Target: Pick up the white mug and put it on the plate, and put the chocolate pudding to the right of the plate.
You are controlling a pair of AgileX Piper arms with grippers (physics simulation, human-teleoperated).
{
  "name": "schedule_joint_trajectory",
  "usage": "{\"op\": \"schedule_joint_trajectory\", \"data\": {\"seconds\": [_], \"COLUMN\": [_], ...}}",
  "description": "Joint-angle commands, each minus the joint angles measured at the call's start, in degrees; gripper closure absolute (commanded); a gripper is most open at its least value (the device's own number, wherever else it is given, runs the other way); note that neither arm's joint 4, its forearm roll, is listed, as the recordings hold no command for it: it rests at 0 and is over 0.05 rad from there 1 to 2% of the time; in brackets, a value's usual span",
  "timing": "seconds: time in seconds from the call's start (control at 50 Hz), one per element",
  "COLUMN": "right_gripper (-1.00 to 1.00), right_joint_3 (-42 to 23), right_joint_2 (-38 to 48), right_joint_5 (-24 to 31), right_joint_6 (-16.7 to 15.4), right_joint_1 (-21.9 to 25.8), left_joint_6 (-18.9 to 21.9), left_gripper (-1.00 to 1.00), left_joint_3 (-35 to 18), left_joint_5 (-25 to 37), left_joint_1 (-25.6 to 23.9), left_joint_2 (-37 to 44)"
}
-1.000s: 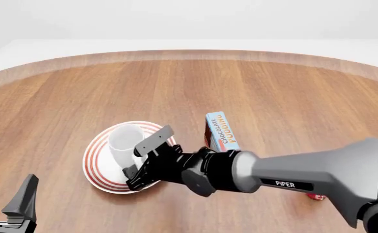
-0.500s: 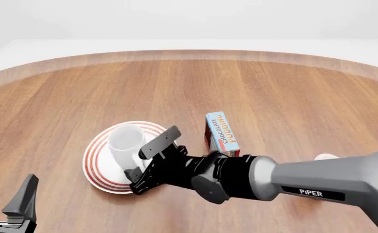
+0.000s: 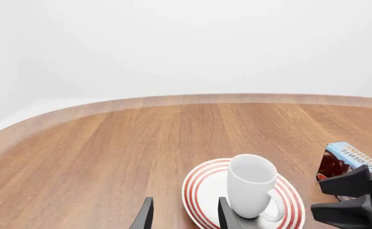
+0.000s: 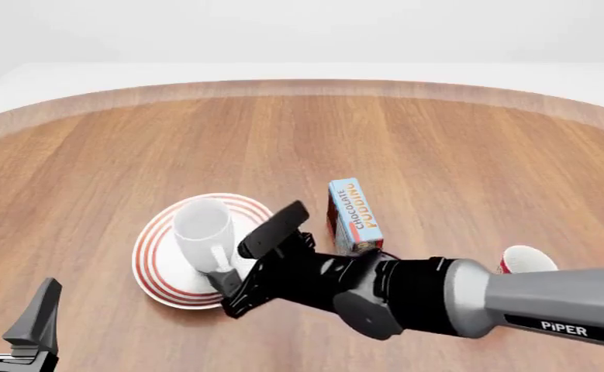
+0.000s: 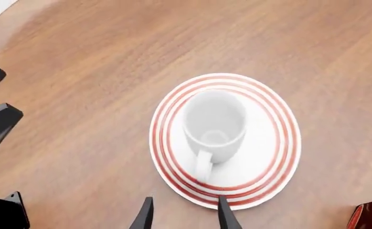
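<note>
The white mug (image 4: 202, 229) stands upright on the red-ringed plate (image 4: 155, 257), its handle toward the near side. My right gripper (image 4: 252, 260) hovers open just right of the mug and over the plate's near-right rim, holding nothing. In the right wrist view the mug (image 5: 214, 125) and plate (image 5: 270, 143) lie below the open right gripper (image 5: 184, 214). The chocolate pudding (image 4: 354, 212) lies a short gap to the right of the plate, behind the right wrist. My left gripper (image 4: 12, 325) waits open at the near-left, empty. The left wrist view shows the mug (image 3: 251, 190), plate (image 3: 202, 187) and pudding (image 3: 349, 159).
A red mug (image 4: 523, 260) stands at the right, partly hidden behind the right arm. The right arm's dark body stretches across the near table from the right. The round table's far rim (image 4: 302, 87) curves along the back.
My right gripper has drawn back from the mug toward the near right, still open. The mug stays on the plate. The red mug has come into view behind the arm.
</note>
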Motion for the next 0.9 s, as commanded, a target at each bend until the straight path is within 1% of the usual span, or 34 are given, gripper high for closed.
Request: {"op": "schedule_joint_trajectory", "data": {"seconds": [0.02, 0.9], "right_gripper": [-1.00, -1.00], "right_joint_3": [3.6, 20.0], "right_joint_2": [-3.9, -18.8], "right_joint_5": [-1.1, -9.4], "right_joint_6": [-0.3, 0.8], "right_joint_1": [0.2, -0.2], "left_joint_6": [0.0, 0.0], "left_gripper": [-1.00, -1.00], "left_joint_3": [0.0, 0.0], "left_joint_5": [0.0, 0.0], "left_joint_1": [0.0, 0.0], "left_joint_2": [0.0, 0.0]}}
